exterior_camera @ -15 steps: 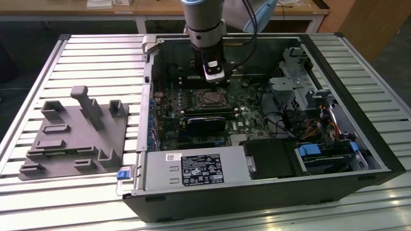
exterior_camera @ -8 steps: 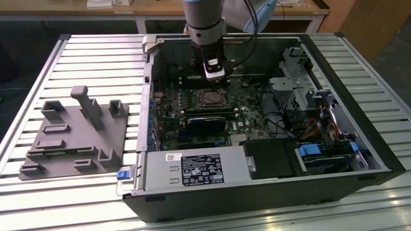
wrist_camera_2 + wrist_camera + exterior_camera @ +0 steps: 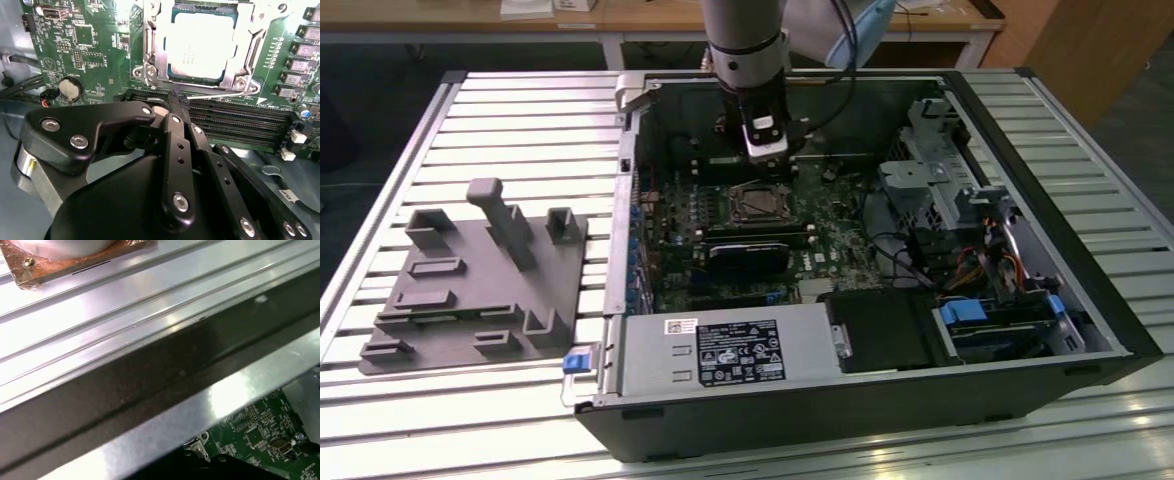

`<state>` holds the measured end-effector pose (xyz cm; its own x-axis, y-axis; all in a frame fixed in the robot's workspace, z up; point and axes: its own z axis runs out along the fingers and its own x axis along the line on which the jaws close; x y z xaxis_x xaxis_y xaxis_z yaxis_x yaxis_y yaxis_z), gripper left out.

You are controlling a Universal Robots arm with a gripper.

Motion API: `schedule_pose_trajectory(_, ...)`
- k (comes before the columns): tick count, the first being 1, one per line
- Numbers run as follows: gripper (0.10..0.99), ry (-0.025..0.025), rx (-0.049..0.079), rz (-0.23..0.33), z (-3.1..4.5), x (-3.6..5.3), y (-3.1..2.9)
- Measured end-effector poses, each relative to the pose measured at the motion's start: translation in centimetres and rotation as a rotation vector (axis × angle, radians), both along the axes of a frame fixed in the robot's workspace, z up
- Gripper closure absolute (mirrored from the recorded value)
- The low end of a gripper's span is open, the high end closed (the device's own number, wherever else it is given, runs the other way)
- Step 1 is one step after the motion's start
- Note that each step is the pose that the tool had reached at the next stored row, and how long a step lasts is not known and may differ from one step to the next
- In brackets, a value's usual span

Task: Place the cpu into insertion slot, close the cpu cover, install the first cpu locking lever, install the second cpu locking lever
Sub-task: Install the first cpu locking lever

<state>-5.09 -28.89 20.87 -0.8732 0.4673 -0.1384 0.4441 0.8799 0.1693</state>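
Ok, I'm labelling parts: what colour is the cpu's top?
Pale silvery metal; the cpu shows best in the second wrist view.

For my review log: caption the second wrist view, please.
The cpu sits under the closed cpu cover; shut gripper at a locking lever.

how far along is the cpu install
Done: the cpu sits in the insertion slot with the cpu cover down over it. In hand: the pincer is shut on a locking lever beside that cover. Left: latching the levers; I cannot tell whether either is hooked.
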Motion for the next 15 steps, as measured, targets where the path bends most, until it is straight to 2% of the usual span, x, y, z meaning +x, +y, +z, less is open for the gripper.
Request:
schedule_pose_trajectory(4, 0.98, -0.0013, 0.0, 0.002, -0.09, 0.0, 0.14)
schedule_pose_trajectory(11, 0.98, -0.0013, 0.0, 0.039, -0.31, -0.01, 0.27)
schedule_pose_trajectory(15, 0.98, -0.0014, -0.005, 0.043, -0.37, -0.01, 0.28)
